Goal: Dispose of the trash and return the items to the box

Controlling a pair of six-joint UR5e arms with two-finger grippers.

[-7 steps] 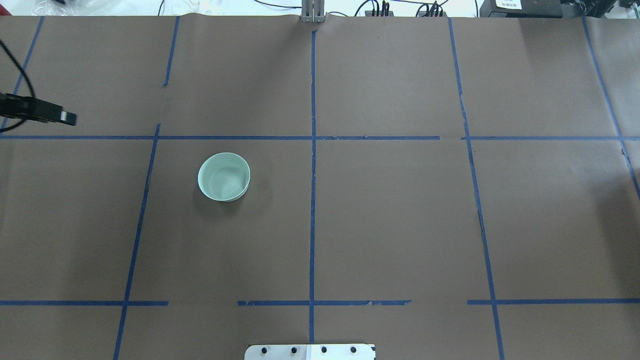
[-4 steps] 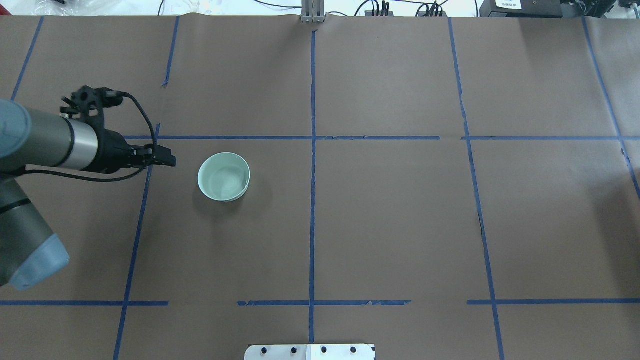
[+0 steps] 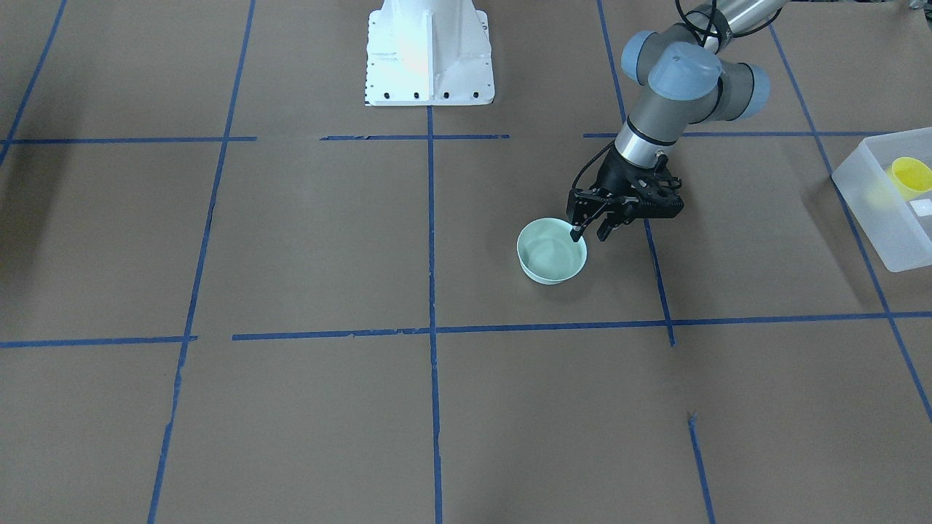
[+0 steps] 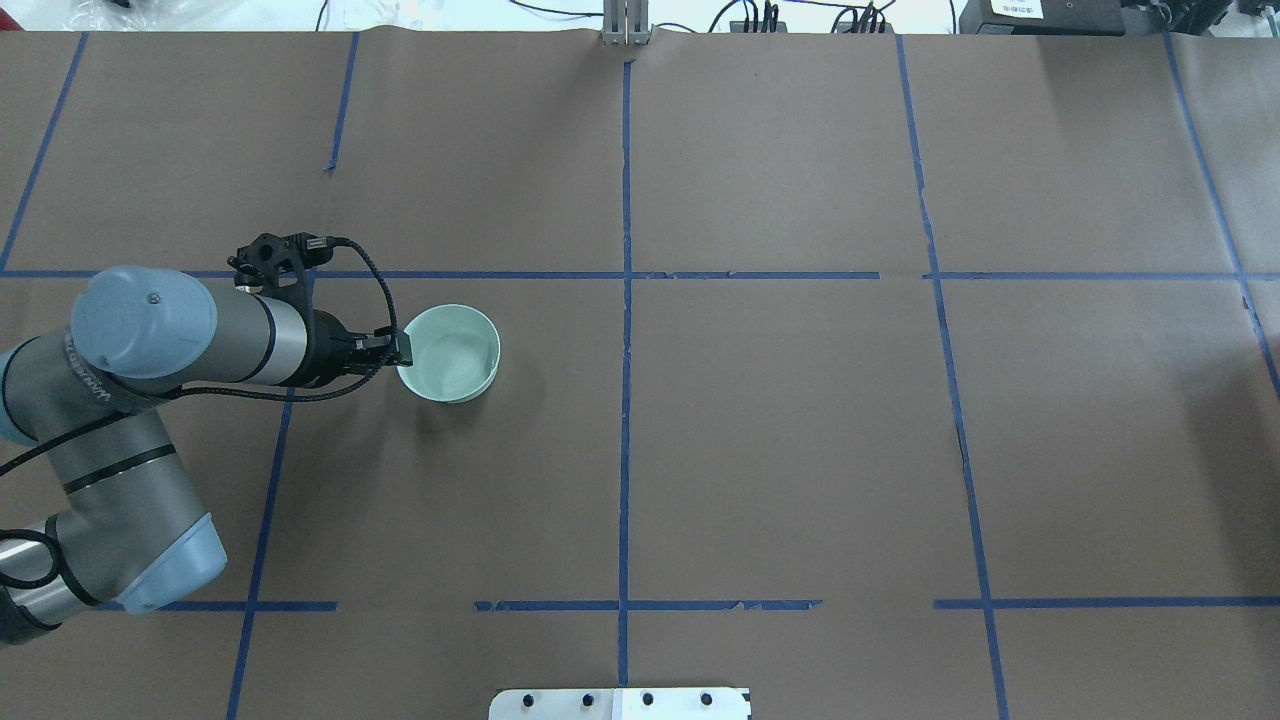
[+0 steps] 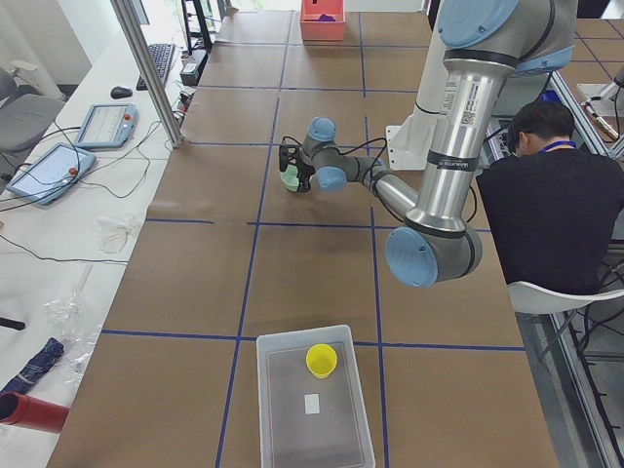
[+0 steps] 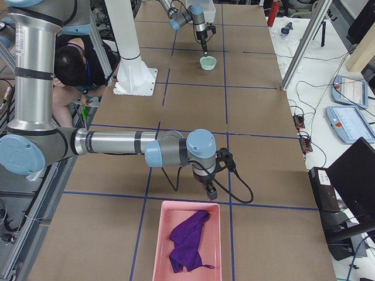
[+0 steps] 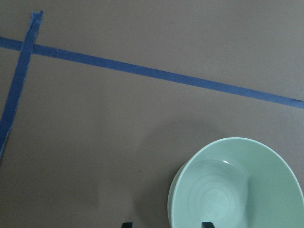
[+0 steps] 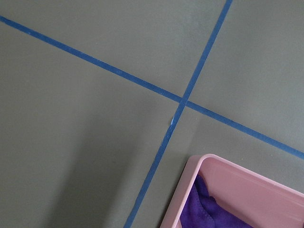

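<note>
You had left gripper (image 3: 588,233) wide astride bowl (image 3: 551,251) rim, cup (image 3: 911,176) sat in box (image 3: 870,212), right gripper (image 6: 210,191) finger spread impossible to tell.

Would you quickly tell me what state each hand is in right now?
Left hand: open, fingers astride the rim of the bowl, holding nothing.
Right hand: holding nothing; how far open cannot be told from these views.
</note>
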